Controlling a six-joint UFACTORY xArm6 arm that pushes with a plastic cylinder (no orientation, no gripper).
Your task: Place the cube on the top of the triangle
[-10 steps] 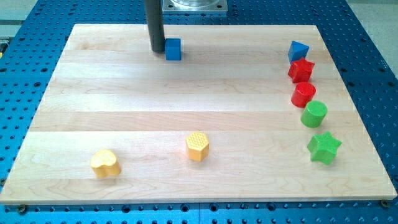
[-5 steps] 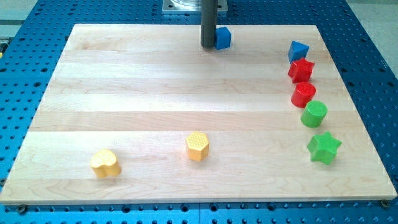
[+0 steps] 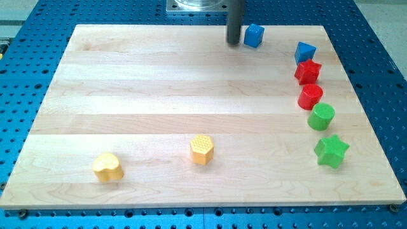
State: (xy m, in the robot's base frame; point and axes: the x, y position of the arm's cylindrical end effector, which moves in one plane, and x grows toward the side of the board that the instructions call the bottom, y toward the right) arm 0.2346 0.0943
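The blue cube [image 3: 254,35] sits near the board's top edge, right of centre. My tip [image 3: 234,42] stands just to the cube's left, close to or touching its left side. The blue triangle [image 3: 304,51] lies to the cube's right and slightly lower, at the top of a column of blocks on the view's right. A gap of bare board separates the cube from the triangle.
Below the triangle run a red star [image 3: 308,71], a red cylinder [image 3: 310,97], a green cylinder [image 3: 321,117] and a green star [image 3: 331,151]. A yellow hexagon [image 3: 202,149] lies at the lower middle and a yellow heart [image 3: 107,166] at the lower left. The wooden board [image 3: 127,95] rests on a blue perforated table.
My tip has moved right along the top edge, and the blue cube has slid right with it, closer to the blue triangle. The other blocks have not moved.
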